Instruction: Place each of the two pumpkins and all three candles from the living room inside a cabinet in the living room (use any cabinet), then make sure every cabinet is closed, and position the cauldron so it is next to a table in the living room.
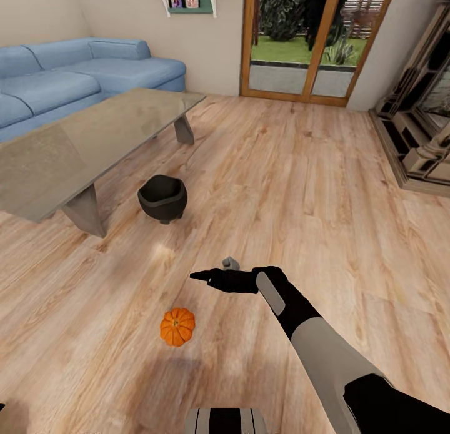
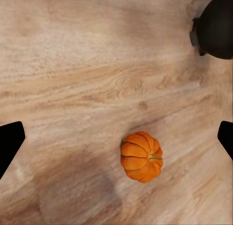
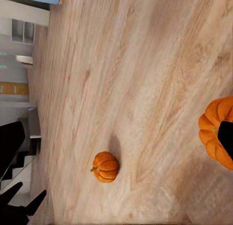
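A black cauldron (image 1: 162, 198) stands on the wood floor just in front of the glass-topped table (image 1: 94, 140). An orange pumpkin (image 1: 177, 326) lies on the floor nearer to me. My right gripper (image 1: 201, 276) hovers above and to the right of it, pointing left, open and empty. No candle is in view. The right wrist view holds two pumpkins, one far (image 3: 105, 166) and one close (image 3: 216, 130) by a fingertip. My left gripper (image 2: 116, 140) is open above the pumpkin (image 2: 141, 156), with the cauldron (image 2: 218, 25) beyond.
A blue sofa (image 1: 69, 78) runs behind the table at the left. Glass patio doors (image 1: 312, 40) are at the back. An ornate carved cabinet stands along the right wall. Bare wood floor spreads between them.
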